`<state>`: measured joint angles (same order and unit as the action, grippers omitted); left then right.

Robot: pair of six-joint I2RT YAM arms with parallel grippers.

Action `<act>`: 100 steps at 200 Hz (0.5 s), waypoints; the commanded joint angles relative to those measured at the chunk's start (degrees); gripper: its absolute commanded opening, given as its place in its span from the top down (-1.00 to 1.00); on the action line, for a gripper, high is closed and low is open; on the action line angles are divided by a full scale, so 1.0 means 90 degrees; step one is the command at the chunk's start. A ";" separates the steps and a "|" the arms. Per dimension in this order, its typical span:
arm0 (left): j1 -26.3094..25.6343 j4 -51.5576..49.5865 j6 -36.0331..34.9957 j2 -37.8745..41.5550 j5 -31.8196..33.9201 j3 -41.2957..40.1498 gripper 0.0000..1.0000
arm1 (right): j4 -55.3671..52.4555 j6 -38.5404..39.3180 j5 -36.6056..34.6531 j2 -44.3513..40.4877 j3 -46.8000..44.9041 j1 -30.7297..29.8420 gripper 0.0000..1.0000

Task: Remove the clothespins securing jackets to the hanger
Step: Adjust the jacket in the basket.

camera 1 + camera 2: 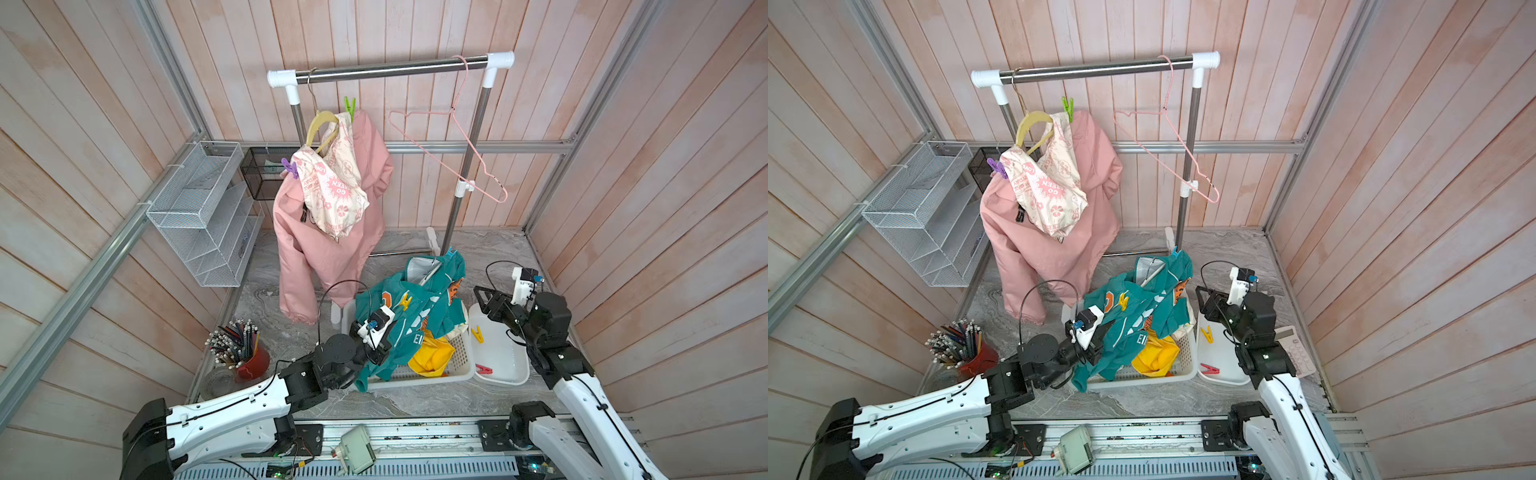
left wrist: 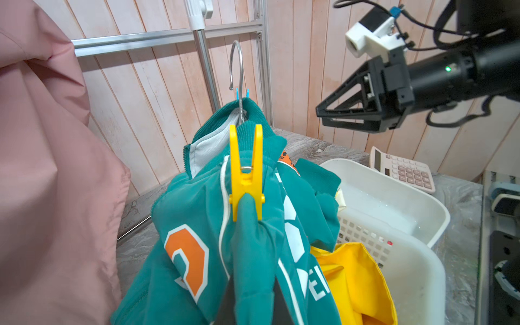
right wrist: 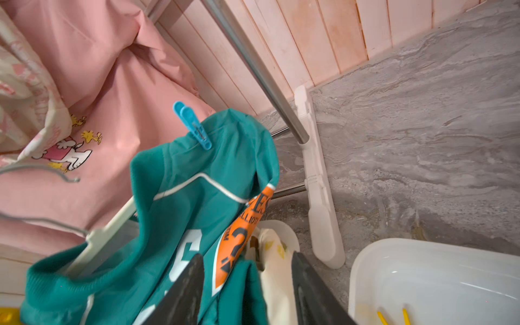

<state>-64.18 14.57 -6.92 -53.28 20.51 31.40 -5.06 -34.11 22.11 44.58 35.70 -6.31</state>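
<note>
Leftmost, the pink jacket (image 1: 324, 249) hangs from the rail (image 1: 390, 68), purple clothespin (image 1: 291, 168) and green clothespin (image 1: 350, 107) clipped on. My left claw (image 2: 253, 281) pinches a fold of the teal jacket (image 2: 197, 202) below its yellow clothespin (image 2: 246, 171); a blue clothespin (image 3: 194, 125) grips its top edge. My right claw (image 2: 320, 114) hovers open, empty, near the white tray (image 1: 503, 357) where a red clothespin (image 1: 483, 368) lies.

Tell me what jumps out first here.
The pink jacket hangs at the left end of the rack, pinned by a green clothespin and a purple clothespin. Nearer, the left claw grips the teal jacket over the white basket, a yellow clothespin clipped to it.
</note>
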 commanded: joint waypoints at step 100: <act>-0.1460 0.0660 -0.1659 -0.0898 0.2086 -0.0350 1.00 | -0.1144 -0.0359 0.1790 0.1428 0.1575 0.0573 0.05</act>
<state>-76.20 18.87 -19.49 -60.29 36.12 29.30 -12.51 -35.99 36.29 57.08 50.35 -1.39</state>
